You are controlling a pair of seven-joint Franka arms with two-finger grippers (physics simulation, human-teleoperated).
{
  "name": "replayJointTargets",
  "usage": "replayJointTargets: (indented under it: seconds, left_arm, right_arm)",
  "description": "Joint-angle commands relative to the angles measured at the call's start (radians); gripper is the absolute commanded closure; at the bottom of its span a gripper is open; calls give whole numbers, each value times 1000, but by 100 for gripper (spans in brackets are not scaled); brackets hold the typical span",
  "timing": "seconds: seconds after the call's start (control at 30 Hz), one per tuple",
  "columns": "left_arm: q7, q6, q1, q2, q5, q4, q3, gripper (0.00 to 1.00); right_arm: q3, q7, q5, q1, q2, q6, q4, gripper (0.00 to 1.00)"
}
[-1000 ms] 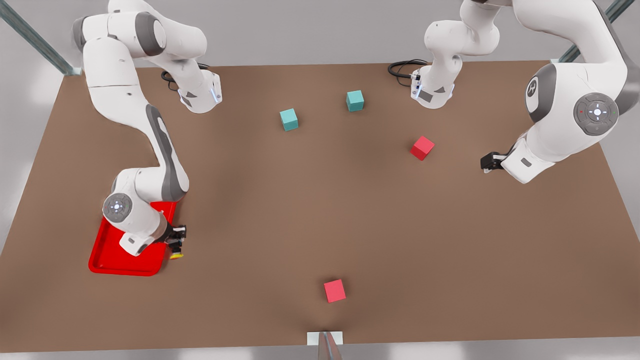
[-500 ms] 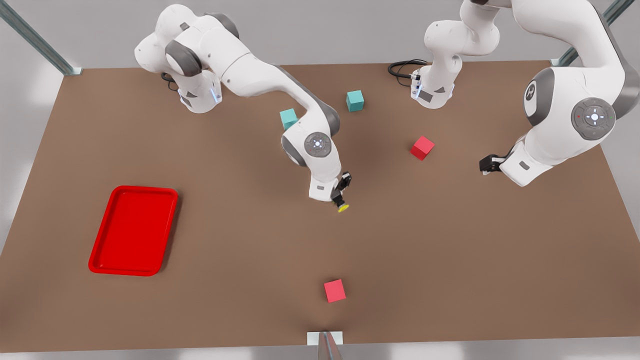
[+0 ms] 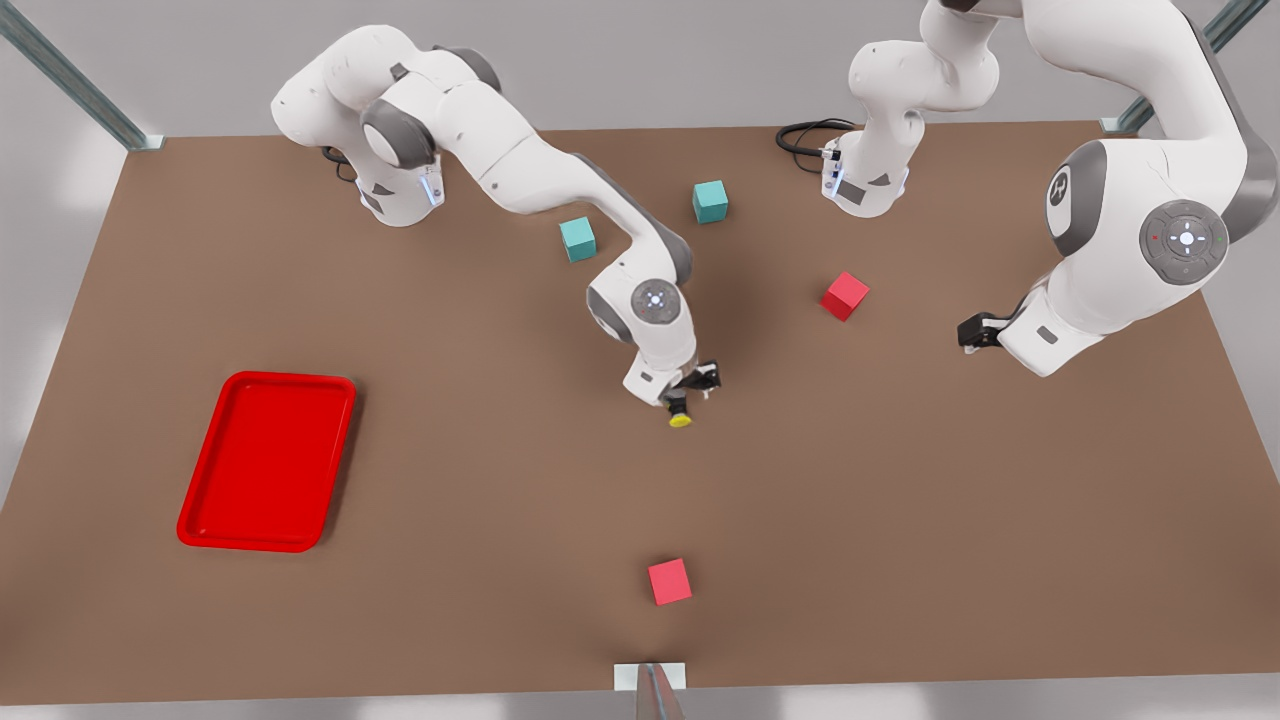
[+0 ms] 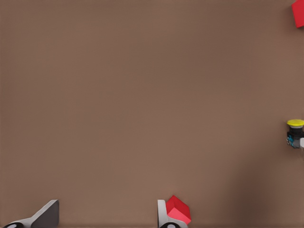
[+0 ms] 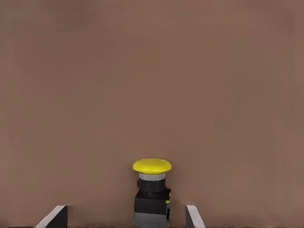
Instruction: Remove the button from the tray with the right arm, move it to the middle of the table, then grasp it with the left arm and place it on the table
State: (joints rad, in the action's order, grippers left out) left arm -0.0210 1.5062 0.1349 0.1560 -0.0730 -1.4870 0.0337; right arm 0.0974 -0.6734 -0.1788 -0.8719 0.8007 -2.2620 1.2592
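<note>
Taking the front view as a clock face with twelve at the far edge, the near red cube sat at six, untouched. At eight the tray lay empty, a second after the button had hung just past its rim in the right arm's grip. Half a second before this the button was already at the middle of the counter, and it had not travelled since. What changed was the grip. The right hand, just to the twelve side of the button, had gone from pinched to spread. In the right wrist view its fingers stood apart on either side of the dark body with brown counter showing in the gaps, touching nothing.

I judged the carry finished and the button let go at the centre, though whether it rested fully on the counter could not be told. The next step belonged to the left arm.

Farther off, at three, the left hand waited well apart from the button. Its fingers stood apart and held nothing, with the far red cube nearby at two. Beyond, near twelve, sat the two teal cubes
</note>
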Motion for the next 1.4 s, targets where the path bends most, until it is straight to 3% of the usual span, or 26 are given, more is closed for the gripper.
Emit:
replayJointTargets:
  seconds: [0.0,0.07,0.13,0.17,0.2,0.23,0.27,0.33,0.47,0.5,0.6,0.93,1.37]
  left_arm:
    - [0,2,0,-1,-1,1,-1,0]
    - [-7,5,5,8,-1,1,-1,0]
    - [-95,32,80,74,9,14,-6,0]
    - [-311,49,181,132,9,19,-8,0]
    - [-629,103,374,220,24,27,-6,0]
    - [-865,201,491,306,53,27,-8,0]
    - [-982,341,574,405,125,27,-8,0]
    - [-1074,592,621,528,177,24,-5,0]
    - [-1090,934,624,570,142,-61,-1,0]
    - [-1083,957,617,570,-16,-98,-1,0]
    - [-1062,983,617,570,-119,-118,-1,0]
    - [-1086,901,640,565,-54,-210,-14,0]
    - [-1077,980,637,591,-24,-190,-6,0]
  right_arm:
    - [1,43,-64,128,-150,447,8,0]
    - [7,218,-2,319,-201,823,-110,0]
    - [5,503,50,519,-201,924,-195,0]
    - [2,514,47,608,-201,943,-202,0]
    - [5,558,52,704,-201,963,-205,0]
    - [10,785,53,823,-199,958,-276,0]
    - [1,804,47,892,-201,949,-281,0]
    - [-1,821,110,864,-201,961,-276,0]
    - [1,848,101,906,-198,992,-262,0]
    - [-1,876,82,942,-198,992,-262,0]
    - [-1,884,35,990,-199,992,-262,0]
    - [-1,874,19,996,-199,992,-264,0]
    - [-2,965,25,1007,-193,1016,-236,0]
